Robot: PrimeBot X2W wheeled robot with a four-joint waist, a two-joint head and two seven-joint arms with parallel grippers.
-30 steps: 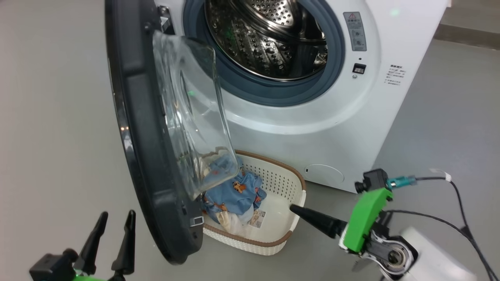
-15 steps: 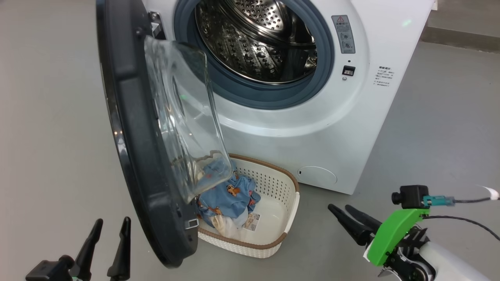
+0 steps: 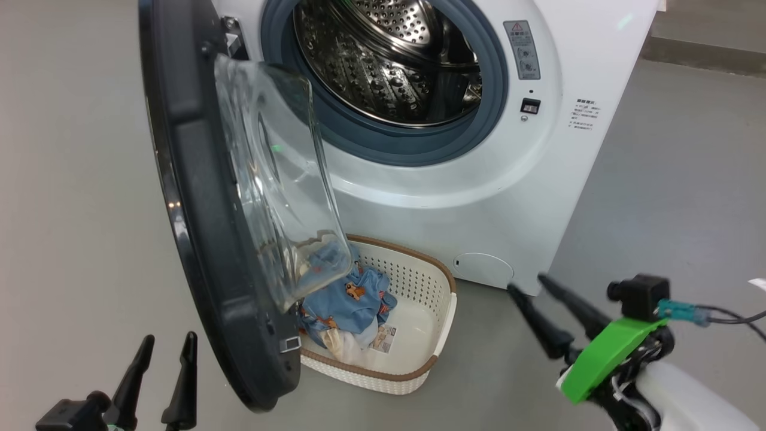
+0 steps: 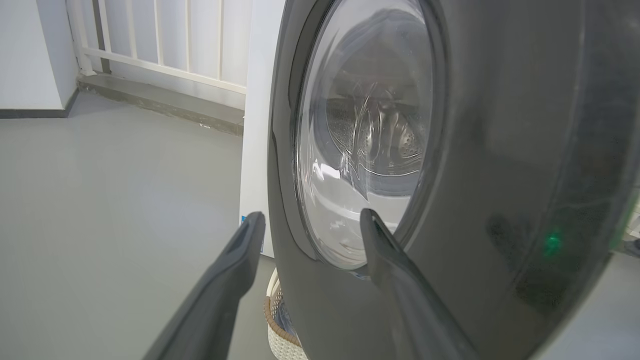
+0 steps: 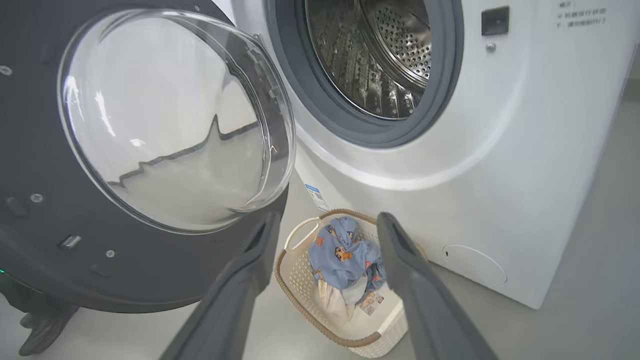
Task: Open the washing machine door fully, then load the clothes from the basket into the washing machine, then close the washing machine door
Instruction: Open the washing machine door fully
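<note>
The clothes (image 3: 350, 299), a soft bundle of light blue printed fabric over a cream piece (image 3: 341, 341), lie heaped at the left end of the basket (image 3: 444, 311). The basket stands on the floor (image 3: 72, 179) just in front of the washing machine (image 3: 479, 197). The bundle looks light and limp. A pinch on the raised top fold of the blue cloth should lift it, though the cream piece may slip loose or trail.

The washing machine door (image 3: 197, 209) stands swung out. In the head view its glass bowl (image 3: 281, 179) hides part of the bundle, so a reach from the open right side seems best. The right hand (image 3: 526, 282) hovers spread open and empty, near the basket's right end. The left hand (image 3: 169, 347) is likewise open and empty, outside the door.

The right wrist view shows the bundle unobstructed, plus a white handle (image 5: 297, 232) on the basket. The left wrist view shows the door's glossy outer face instead.
</note>
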